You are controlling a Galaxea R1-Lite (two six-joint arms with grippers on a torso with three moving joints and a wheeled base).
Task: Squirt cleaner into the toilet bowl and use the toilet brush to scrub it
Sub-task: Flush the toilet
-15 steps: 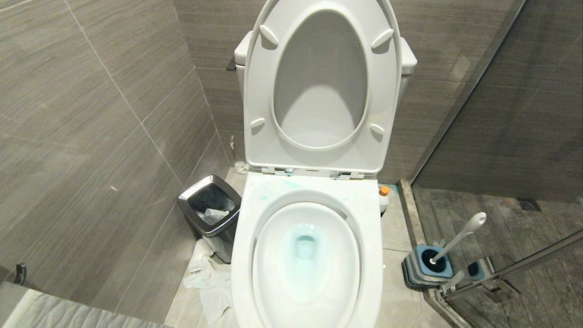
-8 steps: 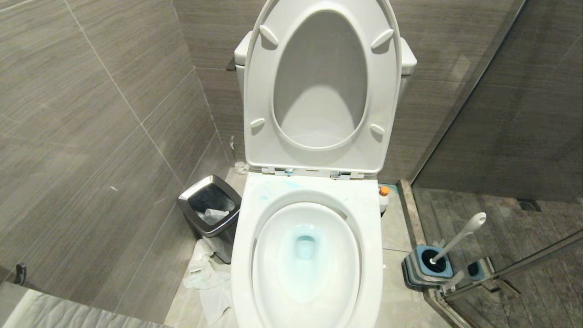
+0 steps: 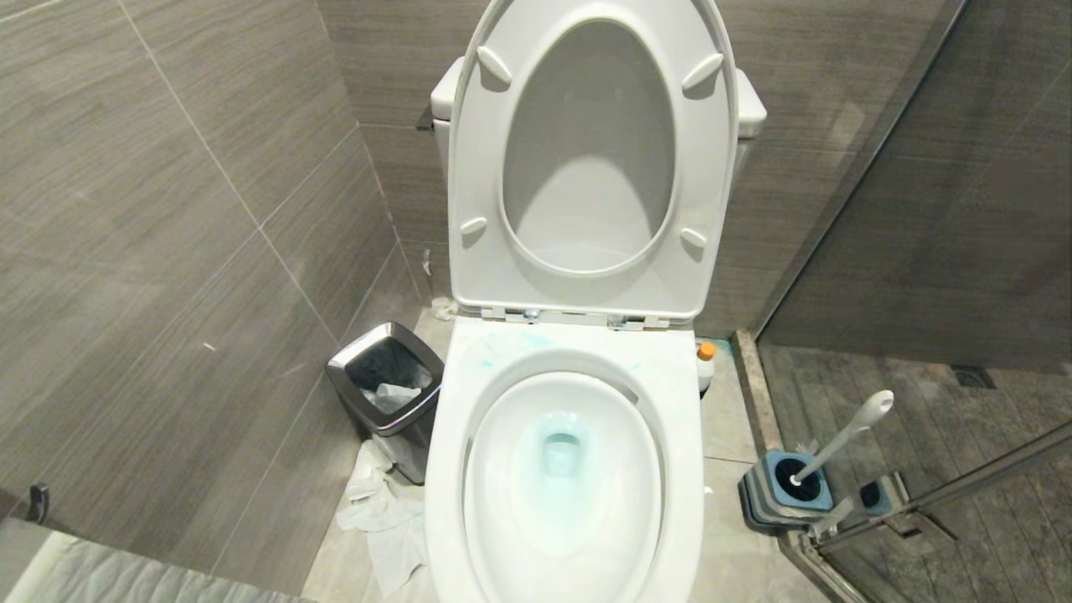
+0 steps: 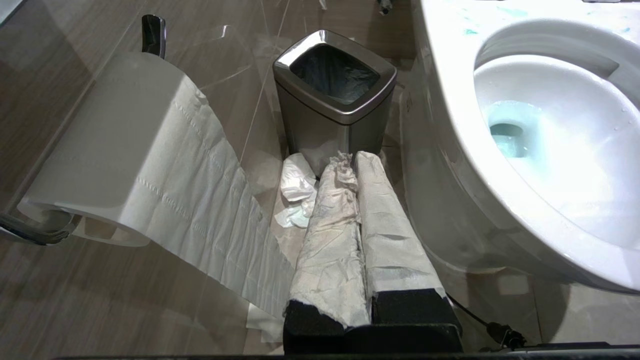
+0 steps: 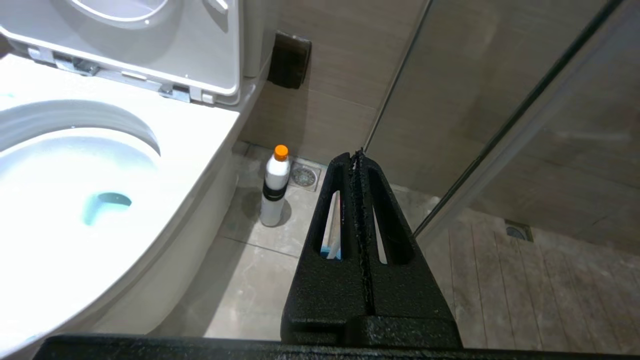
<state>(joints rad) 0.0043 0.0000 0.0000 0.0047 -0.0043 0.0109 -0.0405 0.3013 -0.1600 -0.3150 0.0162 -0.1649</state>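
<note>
Right gripper (image 5: 358, 156) pressed together, empty; head view unchanged, toilet brush (image 3: 840, 438) in holder (image 3: 783, 490).

One toilet bowl (image 3: 563, 536) – one toilet brush (image 3: 842, 438) – one trash bin (image 3: 387, 394) – one bottle (image 5: 275, 186).

Trash bin (image 3: 387, 392) left of toilet bowl (image 3: 563, 502), toilet brush (image 3: 837, 440) right.

Black tool (image 5: 358, 155), paper-wrapped tool (image 4: 356, 160)
</note>
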